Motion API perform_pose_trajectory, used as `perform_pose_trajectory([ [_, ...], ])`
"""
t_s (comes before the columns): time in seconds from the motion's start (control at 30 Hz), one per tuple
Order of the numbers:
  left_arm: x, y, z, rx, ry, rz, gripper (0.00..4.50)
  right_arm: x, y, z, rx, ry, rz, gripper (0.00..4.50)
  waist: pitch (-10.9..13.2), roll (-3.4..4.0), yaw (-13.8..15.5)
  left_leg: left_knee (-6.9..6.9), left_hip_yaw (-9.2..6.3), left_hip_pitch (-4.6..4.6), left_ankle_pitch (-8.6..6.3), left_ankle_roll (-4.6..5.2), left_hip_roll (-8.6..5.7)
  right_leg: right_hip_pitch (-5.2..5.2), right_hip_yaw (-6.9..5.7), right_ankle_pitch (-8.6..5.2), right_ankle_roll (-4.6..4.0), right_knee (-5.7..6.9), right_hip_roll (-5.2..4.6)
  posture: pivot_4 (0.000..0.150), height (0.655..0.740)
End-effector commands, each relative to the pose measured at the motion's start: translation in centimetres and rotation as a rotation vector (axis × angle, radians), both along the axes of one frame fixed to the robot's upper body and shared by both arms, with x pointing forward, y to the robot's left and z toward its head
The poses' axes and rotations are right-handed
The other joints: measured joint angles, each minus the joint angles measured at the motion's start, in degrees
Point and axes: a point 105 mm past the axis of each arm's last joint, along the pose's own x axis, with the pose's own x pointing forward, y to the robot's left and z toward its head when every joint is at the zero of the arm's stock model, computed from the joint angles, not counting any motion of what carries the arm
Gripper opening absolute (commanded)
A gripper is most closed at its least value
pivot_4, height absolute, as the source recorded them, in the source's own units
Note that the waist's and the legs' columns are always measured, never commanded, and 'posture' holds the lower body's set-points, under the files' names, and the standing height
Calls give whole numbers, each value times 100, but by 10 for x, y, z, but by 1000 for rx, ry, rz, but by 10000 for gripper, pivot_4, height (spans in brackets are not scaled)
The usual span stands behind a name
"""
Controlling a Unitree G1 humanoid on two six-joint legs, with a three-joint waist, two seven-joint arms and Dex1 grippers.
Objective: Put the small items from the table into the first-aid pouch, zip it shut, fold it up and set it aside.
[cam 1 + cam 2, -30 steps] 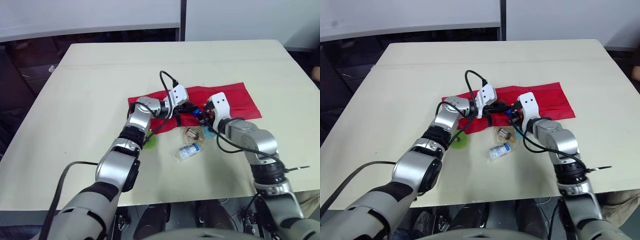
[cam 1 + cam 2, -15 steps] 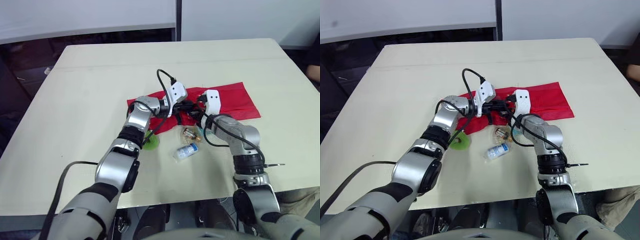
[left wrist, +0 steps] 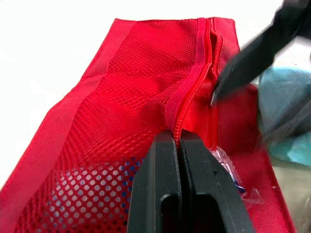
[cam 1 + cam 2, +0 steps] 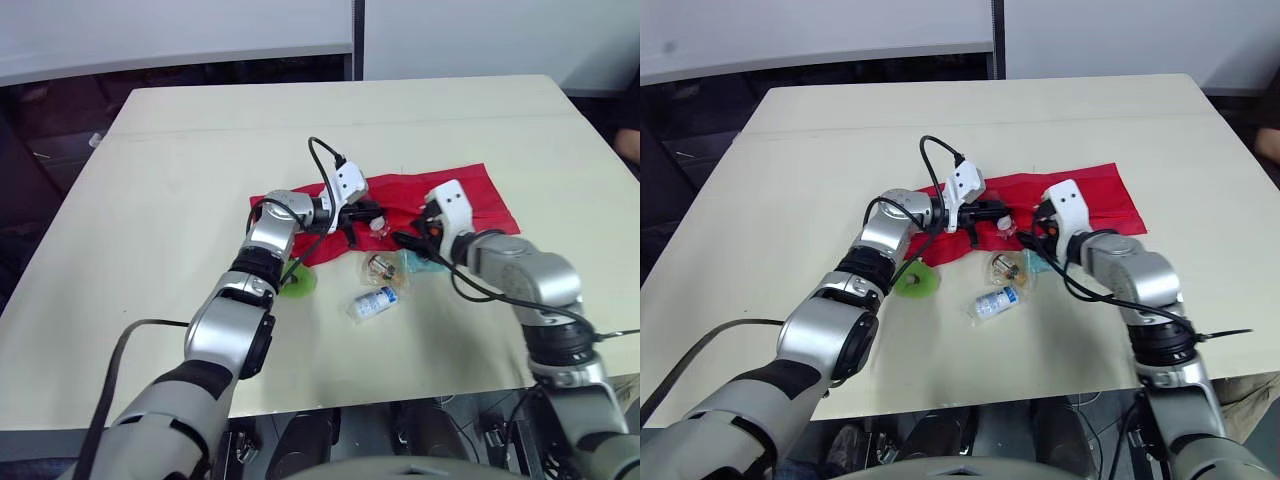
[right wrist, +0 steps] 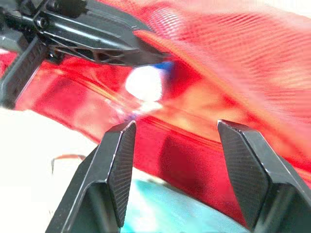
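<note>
The red pouch [image 4: 470,195] is lying limp on the tabletop [image 4: 170,200]. It is soft mesh and probably light, so the stiffer zipper edge is offering the best hold. The left tool [image 3: 177,138] is clamping that edge, while the right tool [image 5: 176,126] is hovering with fingers apart over a teal packet [image 4: 422,264].

Red mesh pouch [image 4: 480,190] (seemingly unzipped), packets [image 4: 378,300] beside

I drew my right end effector [image 5: 175,125] back from the mouth of the first-aid pouch [image 4: 472,196], out toward my right, and its fingers parted. A small white item [image 5: 144,83] came to lie just inside the opening.
</note>
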Motion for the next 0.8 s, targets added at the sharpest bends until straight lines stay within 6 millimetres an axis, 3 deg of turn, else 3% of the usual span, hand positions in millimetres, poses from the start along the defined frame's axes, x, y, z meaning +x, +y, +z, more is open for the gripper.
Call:
perform_pose_trajectory([
  [0.03, 2, -5, 15, -32, -39, -13, 0, -5, 9, 7, -4, -51, 71, 21183, 0, 0, 0, 0, 1, 0, 0, 0, 3, 0, 1, 0, 0, 0, 0, 1500, 7368],
  [0.17, 1, -8, 15, -39, -30, -29, 0, 7, 12, -1, -123, -130, 80, 454, 0, 0, 9, 2, 4, -2, 0, 0, 1, -2, 2, 0, 0, 1, 1, 1500, 7368],
  [0.33, 0, -7, 15, -37, -23, -37, 0, 29, 25, -5, -158, -196, 85, 454, 0, 0, 5, 4, 10, -3, 0, 0, -1, -5, 6, 2, 3, 0, 1, 1500, 7368],
  [0.63, -2, -8, 13, -39, -16, -50, 0, 42, 62, -1, -56, -226, 127, 454, 0, 0, 2, 4, 9, -9, 1, -1, 1, -13, 8, 4, 0, 1, 0, 1500, 7368],
  [0.8, -3, -8, 11, -35, -14, -50, 0, 45, 60, 2, -45, -266, 105, 454, 0, 1, 0, 6, 8, -14, 1, -1, 0, -18, 7, 5, -1, 2, 0, 1500, 7368],
])
